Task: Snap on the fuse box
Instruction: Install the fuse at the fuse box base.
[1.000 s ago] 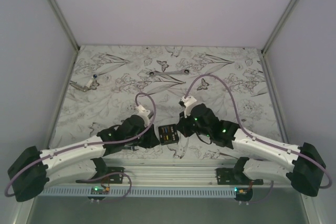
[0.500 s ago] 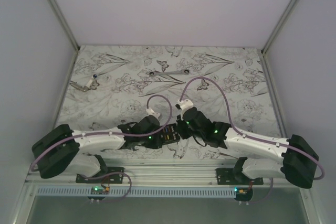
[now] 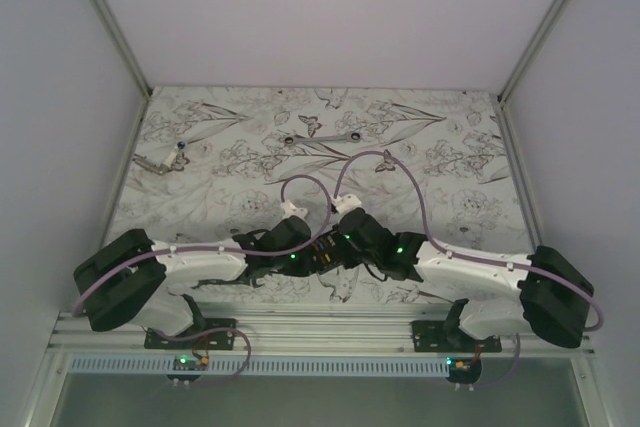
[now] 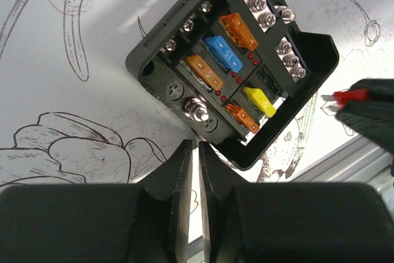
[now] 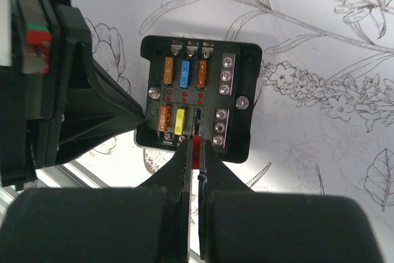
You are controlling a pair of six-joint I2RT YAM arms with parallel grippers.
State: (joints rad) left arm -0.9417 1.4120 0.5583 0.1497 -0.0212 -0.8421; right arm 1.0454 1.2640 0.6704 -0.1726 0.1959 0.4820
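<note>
Fuse box: in the top view largely covered by the left gripper and right gripper; fuses too small to tell there.
Box corner: cut off by the left wrist view's top edge.
Red piece: pinched in the right gripper, mostly hidden; kind unclear.

The worktop is white, with flowers and butterflies drawn on it. A wrench lies at the upper left. A second wrench lies near the top middle, well apart.

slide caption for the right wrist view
Right end effector pinching a red fuse over an empty slot of the fuse box
</note>
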